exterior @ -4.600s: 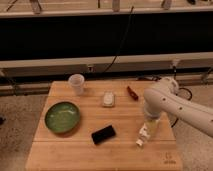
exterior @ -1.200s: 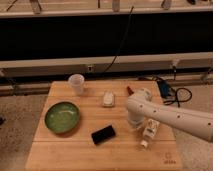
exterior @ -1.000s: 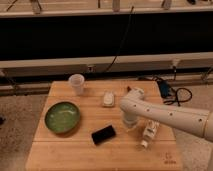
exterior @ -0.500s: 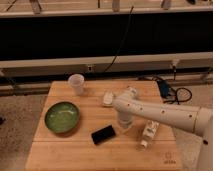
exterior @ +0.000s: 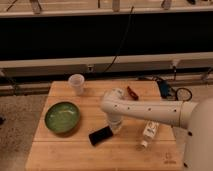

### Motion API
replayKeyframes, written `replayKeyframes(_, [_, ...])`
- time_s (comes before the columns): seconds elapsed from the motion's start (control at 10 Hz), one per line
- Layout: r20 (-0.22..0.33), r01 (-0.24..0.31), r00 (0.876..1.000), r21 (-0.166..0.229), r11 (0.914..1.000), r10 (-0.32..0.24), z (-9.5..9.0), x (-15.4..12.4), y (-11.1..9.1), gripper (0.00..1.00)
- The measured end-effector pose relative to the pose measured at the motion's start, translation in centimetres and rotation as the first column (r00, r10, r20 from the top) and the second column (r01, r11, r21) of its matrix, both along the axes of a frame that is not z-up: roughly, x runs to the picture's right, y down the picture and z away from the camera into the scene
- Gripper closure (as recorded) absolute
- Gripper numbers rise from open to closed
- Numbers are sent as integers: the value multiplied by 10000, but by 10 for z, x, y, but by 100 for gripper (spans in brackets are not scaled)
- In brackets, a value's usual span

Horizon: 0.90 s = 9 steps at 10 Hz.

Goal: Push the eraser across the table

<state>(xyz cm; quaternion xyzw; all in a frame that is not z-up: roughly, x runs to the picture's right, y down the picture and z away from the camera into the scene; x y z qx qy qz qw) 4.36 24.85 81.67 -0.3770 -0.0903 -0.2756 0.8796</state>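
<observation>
The eraser [exterior: 101, 135] is a flat black rounded block lying on the light wooden table [exterior: 55, 155], just right of the green bowl. My white arm reaches in from the right and bends down at its left end. The gripper [exterior: 115, 126] hangs at the eraser's right end, close to it or touching it. Its tips are hidden behind the wrist.
A green bowl [exterior: 62, 117] sits at the left. A clear plastic cup [exterior: 76, 83] stands at the back left. A white labelled bottle [exterior: 148, 132] lies on its side at the right. A small white lumpy object [exterior: 118, 93] and a red item [exterior: 132, 92] lie at the back.
The arm has swung left across the table, from above the bottle to the eraser's right end. The eraser has shifted slightly left and the bottle slightly right; the bowl and cup have stayed in place.
</observation>
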Motion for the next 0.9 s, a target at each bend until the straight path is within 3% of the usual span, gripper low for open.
replayKeyframes(0.5, [904,1073,9902,-32,9942,-1066,-13,-68,12,100])
replayKeyframes(0.9, [1434,1775,9740,-33,9841,-1752,-23,-97,17,100])
